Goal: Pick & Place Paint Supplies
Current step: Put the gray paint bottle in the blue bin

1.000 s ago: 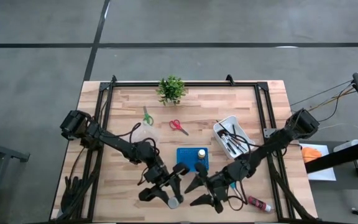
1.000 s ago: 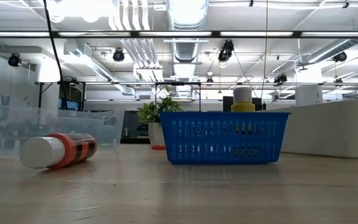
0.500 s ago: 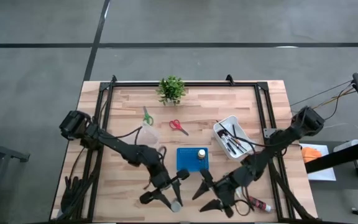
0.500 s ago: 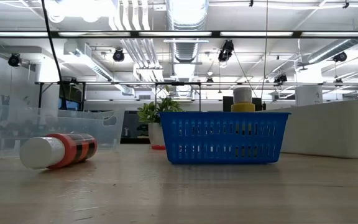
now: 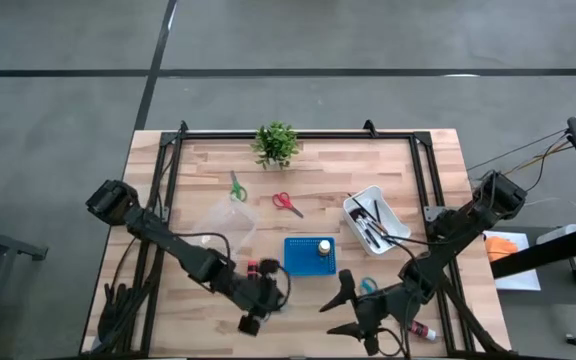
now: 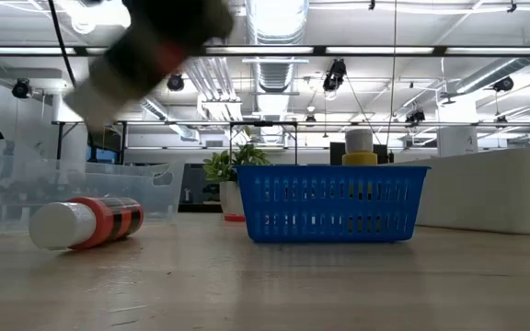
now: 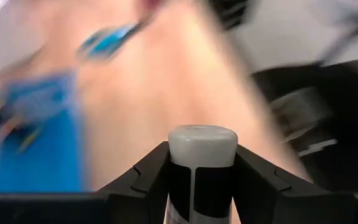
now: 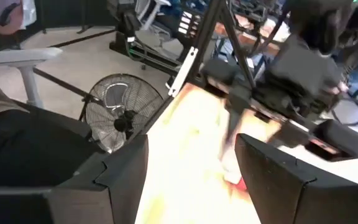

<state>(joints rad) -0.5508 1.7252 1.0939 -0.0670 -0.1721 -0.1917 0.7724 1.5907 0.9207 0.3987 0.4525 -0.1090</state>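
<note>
My left gripper hovers over the table's near edge, shut on a black paint bottle with a white cap. That bottle shows blurred and high in the low view. My right gripper is open to its right, above the near edge, holding nothing. A red bottle lies on its side just left of the blue basket, which holds a yellow bottle. Blue scissors lie flat near the right gripper. Green scissors and red scissors lie farther back. My left gripper pinches the black bottle's body just below the white cap, one finger on each side. The cap end sticks out past the fingertips. The bottle is lifted clear of the table and sits tilted in the low view.
A white bin with brushes stands right of the basket, a clear container to its left, a potted plant at the far edge. Another red and white bottle lies at the near right corner.
My left gripper has kept hold of the black bottle at the near edge and come down closer to the table. The red bottle still lies beside the basket. My right gripper has pulled away toward the table's near right, still open.
</note>
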